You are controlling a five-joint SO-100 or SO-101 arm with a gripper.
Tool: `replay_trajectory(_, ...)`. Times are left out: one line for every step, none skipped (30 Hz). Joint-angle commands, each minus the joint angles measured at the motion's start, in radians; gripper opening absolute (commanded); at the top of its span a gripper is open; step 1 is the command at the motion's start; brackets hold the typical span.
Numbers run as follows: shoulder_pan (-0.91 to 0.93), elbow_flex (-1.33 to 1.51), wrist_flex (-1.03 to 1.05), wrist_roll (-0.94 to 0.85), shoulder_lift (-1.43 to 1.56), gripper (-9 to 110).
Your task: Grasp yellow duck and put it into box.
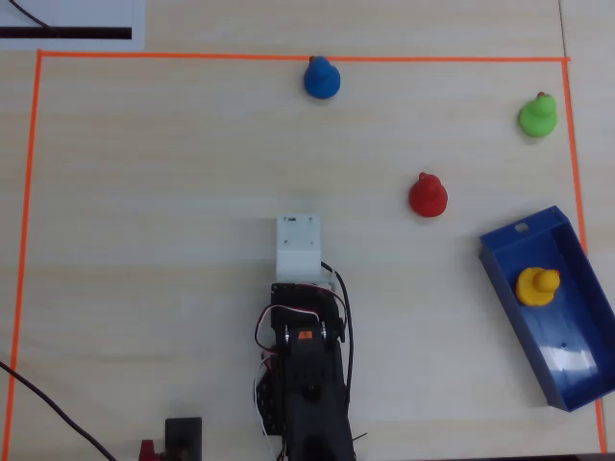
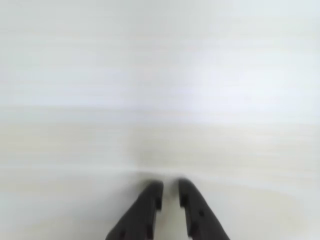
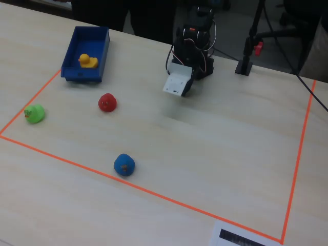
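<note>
The yellow duck (image 1: 536, 285) sits inside the blue box (image 1: 577, 379) at the right of the overhead view; in the fixed view the duck (image 3: 87, 61) is in the box (image 3: 72, 51) at the far left. My gripper (image 2: 170, 186) is far from both, folded back near the arm's base. Its two dark fingers stand almost together with only a narrow slit, holding nothing, above bare table. In the overhead view the white wrist block (image 1: 297, 247) hides the jaws.
A red duck (image 1: 428, 195), a green duck (image 1: 537, 115) and a blue duck (image 1: 322, 78) stand on the table inside an orange tape border (image 1: 29, 192). Cables and a small stand (image 1: 183, 437) lie by the arm's base.
</note>
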Motion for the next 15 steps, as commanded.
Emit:
replay_trajectory(-0.023,0.002,0.015,0.002,0.020,0)
replay_trajectory(-0.025,0.002,0.026,0.003,0.038,0)
replay_trajectory(-0.026,0.003,0.034,0.005,0.052,0)
replay_trajectory(-0.029,0.003,0.034,0.005,0.052,0)
replay_trajectory(-0.029,0.003,0.034,0.005,0.052,0)
replay_trajectory(-0.028,0.003,0.034,0.005,0.052,0)
replay_trajectory(-0.026,0.003,0.034,0.005,0.052,0)
replay_trajectory(-0.025,0.003,0.035,-0.003,0.052,1)
replay_trajectory(-0.023,0.003,0.035,-0.003,0.052,1)
replay_trajectory(-0.021,0.003,0.035,-0.003,0.052,1)
replay_trajectory(-0.021,0.003,0.035,-0.003,0.052,1)
replay_trajectory(-0.021,0.003,0.035,-0.003,0.052,1)
replay_trajectory(-0.021,0.003,0.035,-0.003,0.052,1)
replay_trajectory(-0.021,0.003,0.035,-0.003,0.052,1)
replay_trajectory(-0.021,0.003,0.035,-0.003,0.052,1)
